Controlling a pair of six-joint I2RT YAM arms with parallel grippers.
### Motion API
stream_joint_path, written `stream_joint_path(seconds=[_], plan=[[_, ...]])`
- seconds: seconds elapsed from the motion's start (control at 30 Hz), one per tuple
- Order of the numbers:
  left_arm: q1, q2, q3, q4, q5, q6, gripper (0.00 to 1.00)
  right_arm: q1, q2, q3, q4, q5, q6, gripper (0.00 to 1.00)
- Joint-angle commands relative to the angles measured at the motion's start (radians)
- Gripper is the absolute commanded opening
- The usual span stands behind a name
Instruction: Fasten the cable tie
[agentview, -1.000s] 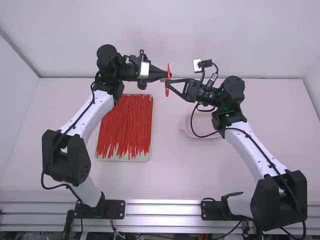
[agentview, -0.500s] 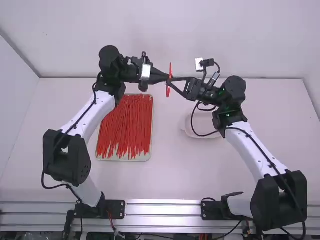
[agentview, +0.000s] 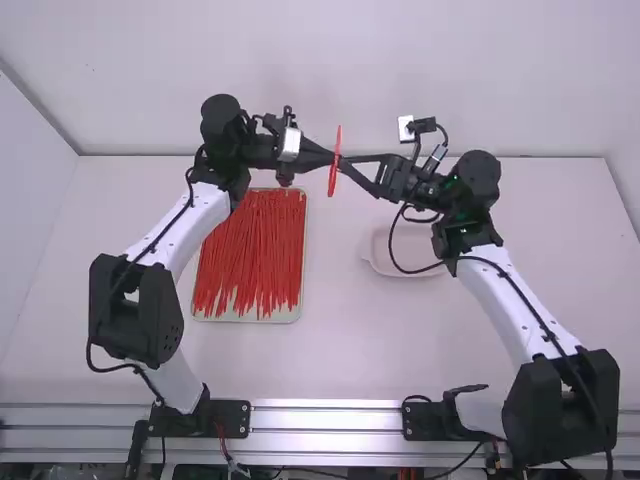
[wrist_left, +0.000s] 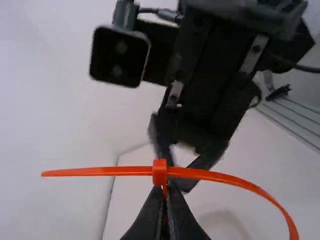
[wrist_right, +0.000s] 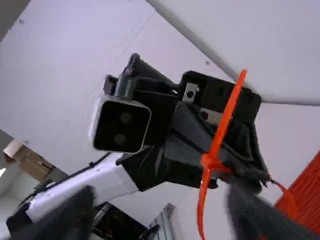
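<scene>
Both arms meet in the air above the far part of the worktop (agentview: 330, 340), well clear of its surface. The left hand (wrist_left: 162, 194) is pinched tight on the red cable tie (wrist_left: 159, 172), its fingertips just under the tie's square head. The strap passes through that head: a straight tail sticks out on one side and the rest bends away in a curve on the other. In the high view the tie stands roughly upright between the two hands. The right hand (agentview: 348, 162) faces the left one with its fingers spread (one each side of the strap, as its own wrist view shows). Below the left arm, a tray (agentview: 250, 314) holds a pile of red cable ties (agentview: 250, 250). A white dish (agentview: 385, 262) sits under the right arm.
</scene>
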Motion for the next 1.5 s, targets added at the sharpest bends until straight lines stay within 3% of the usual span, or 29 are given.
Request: stream_joint_path(seconds=[0.0, 0.43, 0.5, 0.7, 0.8, 0.93, 1.27, 1.37, 1.47], plan=[[-0.016, -0.021, 0.002, 0.001, 0.067, 0.000, 0.02, -0.024, 0.023, -0.006, -0.021, -0.030, -0.017, 0.99], [-0.030, -0.021, -0.050, 0.016, 0.087, 0.004, 0.02, -0.104, 0.023, -0.006, -0.023, -0.079, -0.116, 0.96], [-0.039, -0.021, -0.053, 0.012, 0.087, 0.004, 0.02, -0.097, 0.023, -0.006, -0.023, -0.074, -0.115, 0.87], [-0.066, -0.021, -0.053, 0.018, 0.086, 0.011, 0.02, -0.074, 0.023, -0.006, -0.019, -0.072, -0.085, 0.81], [-0.077, -0.021, -0.053, 0.019, 0.087, 0.021, 0.02, -0.084, 0.023, -0.006, -0.019, -0.073, -0.084, 0.68], [-0.079, -0.021, -0.053, 0.020, 0.087, 0.027, 0.02, -0.097, 0.023, -0.006, -0.018, -0.077, -0.040, 0.57], [-0.093, -0.021, -0.053, 0.020, 0.083, 0.027, 0.02, -0.074, 0.023, -0.006, -0.019, -0.073, -0.040, 0.48], [-0.098, -0.021, -0.053, 0.020, 0.083, 0.026, 0.02, -0.077, 0.023, -0.006, -0.018, -0.073, -0.040, 0.38], [-0.103, -0.021, -0.053, 0.019, 0.082, 0.027, 0.02, -0.082, 0.023, -0.006, -0.019, -0.074, -0.039, 0.22]])
